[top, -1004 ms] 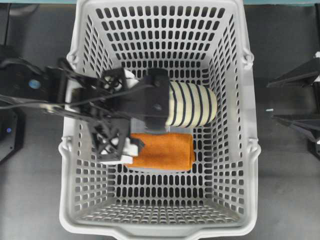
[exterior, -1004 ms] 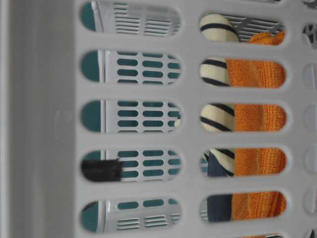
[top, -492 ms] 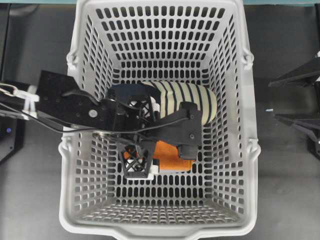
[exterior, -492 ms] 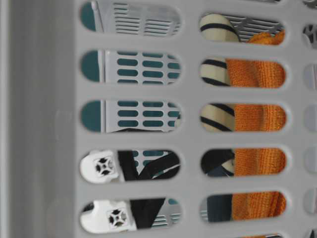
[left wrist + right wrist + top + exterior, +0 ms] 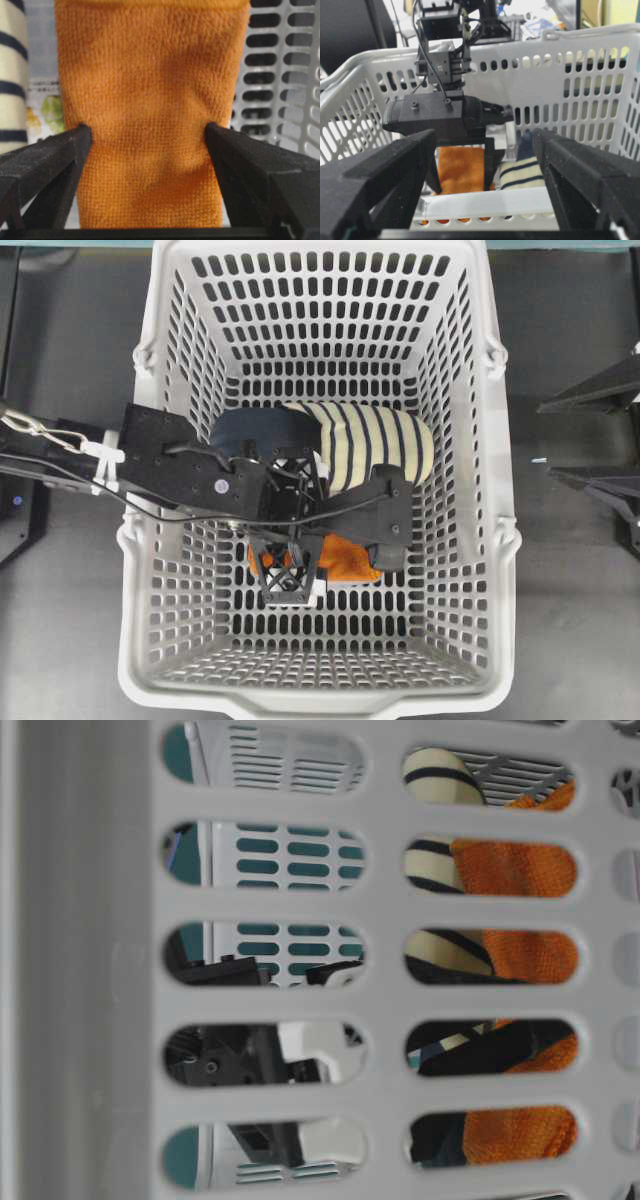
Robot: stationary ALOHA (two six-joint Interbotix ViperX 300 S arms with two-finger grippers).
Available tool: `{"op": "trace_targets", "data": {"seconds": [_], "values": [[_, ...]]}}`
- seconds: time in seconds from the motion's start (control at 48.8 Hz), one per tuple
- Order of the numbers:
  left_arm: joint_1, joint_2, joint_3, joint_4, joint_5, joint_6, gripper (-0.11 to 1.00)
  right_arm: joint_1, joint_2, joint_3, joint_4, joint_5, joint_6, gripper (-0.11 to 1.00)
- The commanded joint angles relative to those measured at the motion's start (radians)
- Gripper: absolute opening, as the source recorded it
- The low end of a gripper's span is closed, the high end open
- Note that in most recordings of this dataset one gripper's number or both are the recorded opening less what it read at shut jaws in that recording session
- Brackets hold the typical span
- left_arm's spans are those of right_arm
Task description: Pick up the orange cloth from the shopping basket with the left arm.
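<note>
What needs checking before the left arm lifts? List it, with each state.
1. Left gripper straddles the orange cloth: ok, one finger at each side edge.
2. Fingers pressing the cloth: ok, its edges are pinched in at both contacts.
3. Striped slipper out of the grip: ok, it lies beside the cloth, outside the fingers in the left wrist view.
4. Grip firm enough to hold through a lift: cannot tell.
5. Cloth free of the shopping basket floor slots: cannot tell, its underside is hidden.
6. Right gripper out of the way: ok, open and outside the basket.
</note>
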Motion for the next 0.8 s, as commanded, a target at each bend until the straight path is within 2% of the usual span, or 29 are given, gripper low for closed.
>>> {"op": "trace_targets", "data": {"seconds": [0.0,0.123,0.205,0.471,0.635,0.778], "values": [[0.0,-0.005,0.009,0.003,-0.017,0.002,0.89,-0.002,0.005,-0.015,0.002,-0.006,0.002,0.75],[0.0,-0.008,0.02,0.003,-0.015,0.003,0.87,-0.002,0.005,-0.012,0.0,-0.006,0.002,0.75],[-0.002,-0.009,0.021,0.003,-0.014,0.008,0.81,-0.002,0.005,-0.012,0.0,-0.006,0.002,0.75],[0.009,-0.034,0.015,0.003,-0.012,0.025,0.2,-0.002,0.005,-0.009,0.0,-0.012,0.002,0.75],[0.023,-0.087,-0.015,0.003,0.005,0.023,0.19,-0.002,0.003,-0.008,0.0,-0.012,0.002,0.75],[0.025,-0.141,-0.092,0.003,0.074,0.025,0.19,-0.002,-0.002,-0.006,0.0,-0.014,0.003,0.75]]}}
